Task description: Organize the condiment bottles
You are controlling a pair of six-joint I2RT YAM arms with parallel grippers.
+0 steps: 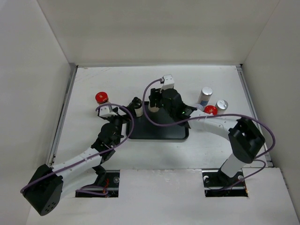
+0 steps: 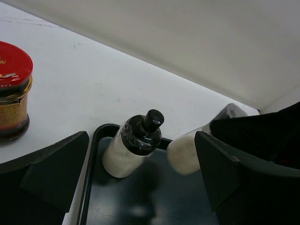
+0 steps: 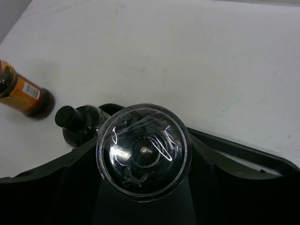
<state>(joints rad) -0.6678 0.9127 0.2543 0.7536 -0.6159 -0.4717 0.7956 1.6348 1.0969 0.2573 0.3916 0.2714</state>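
I am clamping my right gripper (image 3: 143, 161) on a black-capped cream bottle (image 3: 140, 140) at the tray's (image 1: 159, 134) far edge. My left gripper (image 2: 141, 159) is gaping wide, facing its twin (image 2: 129, 152), which is standing in the tray's corner. Only the top view is showing the silver jars (image 1: 205, 96) to the right.

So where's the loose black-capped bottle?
Top view: the loose bottle stands in the back-left corner of the tray, between a red-capped jar and the right gripper.

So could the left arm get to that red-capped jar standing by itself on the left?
Probably yes. The red-capped jar stands alone on bare table just beside the left gripper, whose jaws are open. The right gripper, shut on a cream bottle, is over the tray, out of the way.
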